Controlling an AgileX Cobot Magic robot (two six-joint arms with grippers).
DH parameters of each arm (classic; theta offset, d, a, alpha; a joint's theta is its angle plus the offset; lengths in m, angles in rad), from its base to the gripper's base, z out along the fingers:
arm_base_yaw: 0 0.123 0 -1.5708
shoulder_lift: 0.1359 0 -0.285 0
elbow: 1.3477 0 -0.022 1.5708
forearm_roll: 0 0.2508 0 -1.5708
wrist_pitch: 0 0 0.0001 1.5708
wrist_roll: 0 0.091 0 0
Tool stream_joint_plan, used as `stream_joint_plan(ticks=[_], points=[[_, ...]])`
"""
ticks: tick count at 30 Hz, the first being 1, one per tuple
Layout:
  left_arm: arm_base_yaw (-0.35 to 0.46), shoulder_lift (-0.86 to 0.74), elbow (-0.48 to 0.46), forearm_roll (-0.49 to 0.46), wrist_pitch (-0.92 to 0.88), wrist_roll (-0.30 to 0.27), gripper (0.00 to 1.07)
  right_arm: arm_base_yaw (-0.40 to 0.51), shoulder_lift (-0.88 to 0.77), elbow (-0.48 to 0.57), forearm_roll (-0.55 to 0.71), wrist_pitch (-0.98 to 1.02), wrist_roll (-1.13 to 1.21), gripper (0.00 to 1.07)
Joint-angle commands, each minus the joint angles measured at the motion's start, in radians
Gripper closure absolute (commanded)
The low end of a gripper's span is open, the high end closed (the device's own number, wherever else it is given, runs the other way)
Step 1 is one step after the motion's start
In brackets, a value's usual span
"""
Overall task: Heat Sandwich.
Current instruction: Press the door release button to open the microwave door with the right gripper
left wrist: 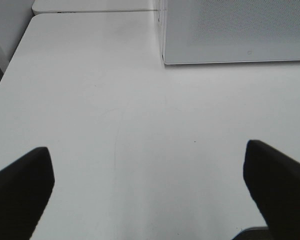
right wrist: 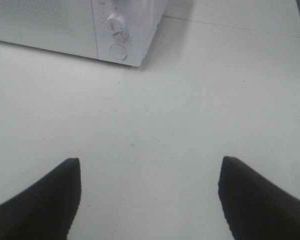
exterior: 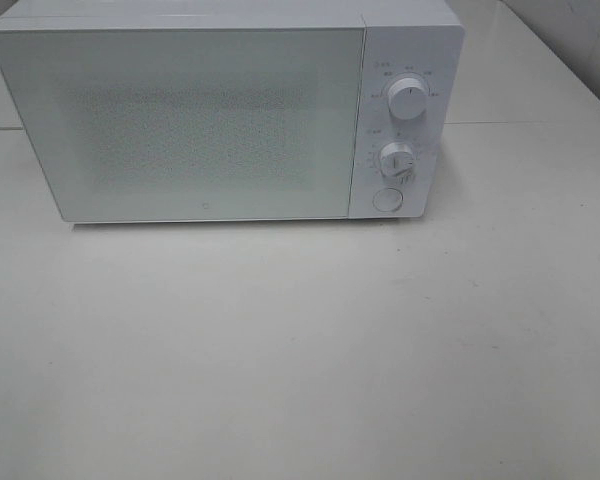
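A white microwave (exterior: 210,115) stands at the back of the white table (exterior: 300,350) with its door shut. Two knobs (exterior: 407,98) and a round button (exterior: 387,199) sit on its right panel. The sandwich and its plate are out of view in all views. My left gripper (left wrist: 147,180) is open and empty above the table, with the microwave's front corner (left wrist: 230,35) ahead of it. My right gripper (right wrist: 150,192) is open and empty above the table, with the microwave's control panel (right wrist: 121,30) ahead of it. Neither gripper shows in the exterior high view.
A seam between table tops runs behind the microwave (exterior: 540,122). The table's left edge (left wrist: 10,70) shows in the left wrist view.
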Motion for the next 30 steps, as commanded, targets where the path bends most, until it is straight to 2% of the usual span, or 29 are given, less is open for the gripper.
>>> stream_joint_plan(ticks=[1,9,14,22,30], points=[[0.002,-0.019,0.001,-0.005,-0.011,-0.004,0.09,-0.056,-0.043,0.002,-0.002,-0.011,0.001,0.34],[0.002,-0.015,0.001,-0.005,-0.011,-0.004,0.09,-0.068,-0.043,0.002,0.001,-0.011,0.003,0.34],[0.002,-0.008,0.001,-0.005,-0.011,-0.004,0.09,-0.068,-0.034,-0.016,0.048,-0.043,0.025,0.34],[0.002,-0.008,0.001,-0.005,-0.011,-0.004,0.09,-0.068,0.080,-0.022,0.050,-0.194,0.024,0.34],[0.002,-0.008,0.001,-0.005,-0.011,-0.004,0.09,-0.068,0.252,0.014,0.051,-0.474,0.047,0.34]])
